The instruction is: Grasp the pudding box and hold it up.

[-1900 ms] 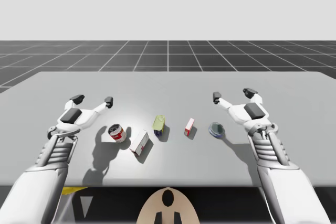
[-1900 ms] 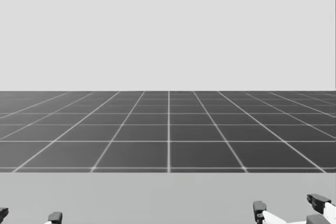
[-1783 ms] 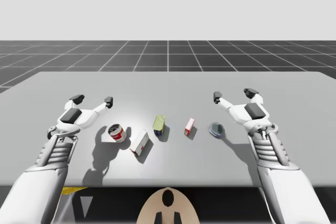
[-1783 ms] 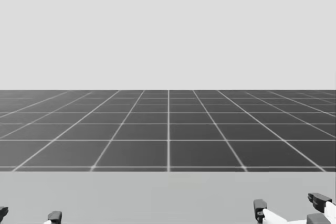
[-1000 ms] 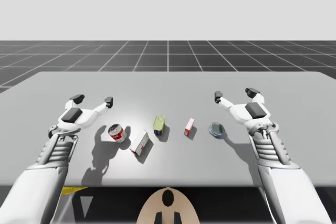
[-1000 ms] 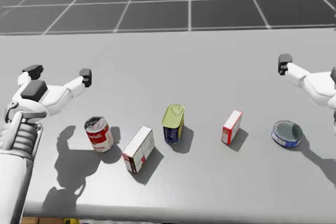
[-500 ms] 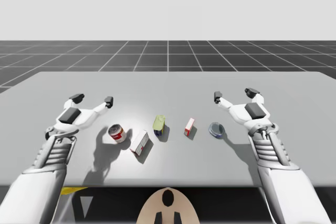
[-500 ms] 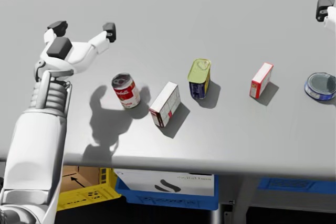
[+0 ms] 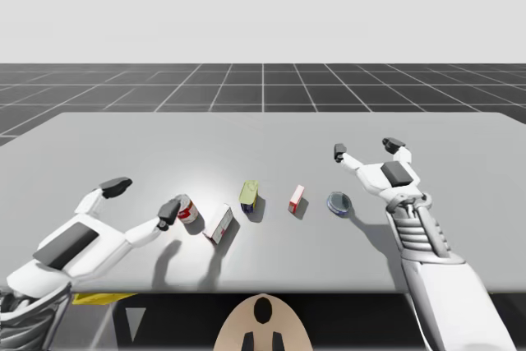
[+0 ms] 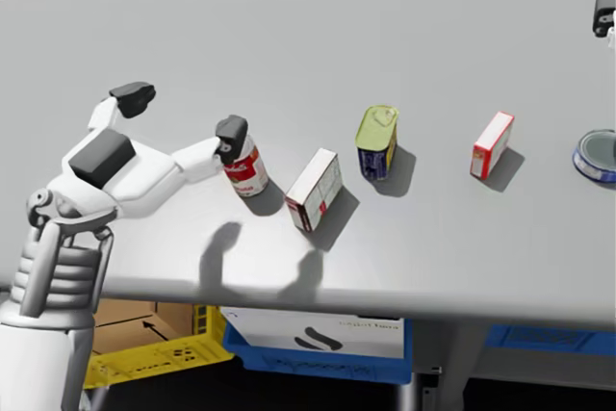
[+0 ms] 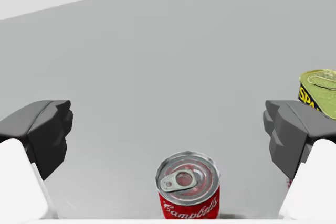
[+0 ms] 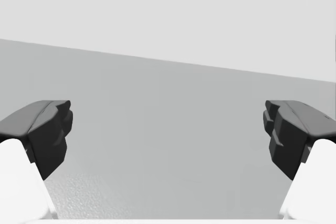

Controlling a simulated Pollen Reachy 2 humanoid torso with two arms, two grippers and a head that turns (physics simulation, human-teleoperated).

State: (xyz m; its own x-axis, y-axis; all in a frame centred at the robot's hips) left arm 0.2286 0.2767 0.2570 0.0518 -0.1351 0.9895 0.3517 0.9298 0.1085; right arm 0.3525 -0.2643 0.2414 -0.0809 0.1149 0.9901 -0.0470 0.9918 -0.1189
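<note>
Two boxes stand on the grey table [image 9: 263, 133]. A white box with a dark red end [image 9: 218, 223] [image 10: 315, 190] lies between the red can and the yellow can. A smaller red and white box [image 9: 296, 198] [image 10: 492, 145] stands further right. My left gripper [image 9: 144, 196] [image 10: 183, 111] [image 11: 168, 135] is open, raised above the table, with the red soup can [image 11: 188, 190] [image 10: 245, 166] below and between its fingers, untouched. My right gripper [image 9: 366, 148] [image 12: 168, 135] is open over bare table at the right.
A yellow-topped blue rectangular can [image 9: 249, 195] [image 10: 376, 141] stands mid-table. A flat blue tin [image 9: 338, 201] [image 10: 597, 156] lies near my right arm. Under the table's front edge sit a yellow crate [image 10: 154, 353] and a blue bin [image 10: 318, 339].
My left arm has risen and drawn back, bringing its open gripper over the red can. My head has tilted down. The right arm and the objects are unmoved.
</note>
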